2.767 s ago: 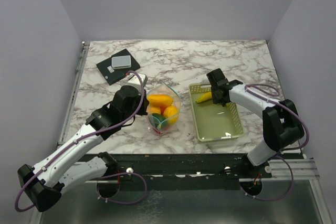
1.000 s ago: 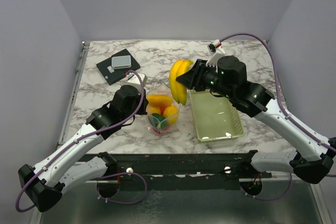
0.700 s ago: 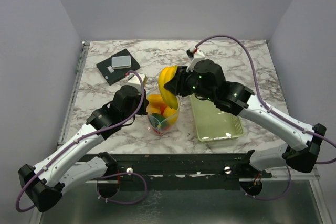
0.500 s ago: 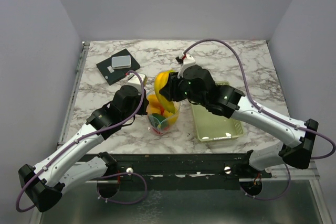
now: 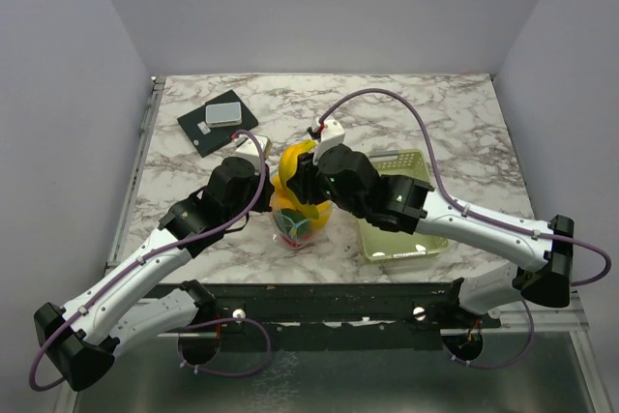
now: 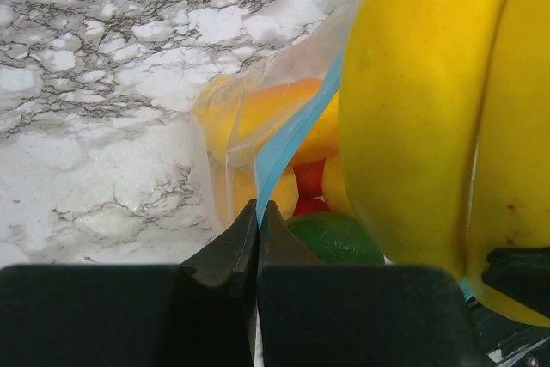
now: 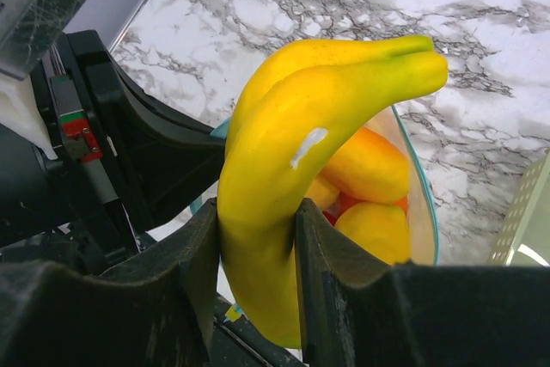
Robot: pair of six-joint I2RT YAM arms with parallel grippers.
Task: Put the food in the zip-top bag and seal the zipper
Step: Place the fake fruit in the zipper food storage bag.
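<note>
left gripper [image 6: 258,238]: pinched shut on the zip-top bag [image 6: 225,139], right at the zipper [image 6: 296,139]
right gripper [image 7: 256,285]: clamping the bananas [image 7: 326,109] over the bag's mouth
risk: bananas maybe too wide (hard to tell), could snag the rim and yank it loose

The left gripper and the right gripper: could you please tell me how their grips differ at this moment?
The left gripper is shut flat on the light blue zipper strip of the clear plastic bag; the right gripper holds a bunch of yellow toy bananas with its jaws apart. The left gripper pinches thin film, the right gripper thick fruit. Both hold something at the bag's mouth.
</note>
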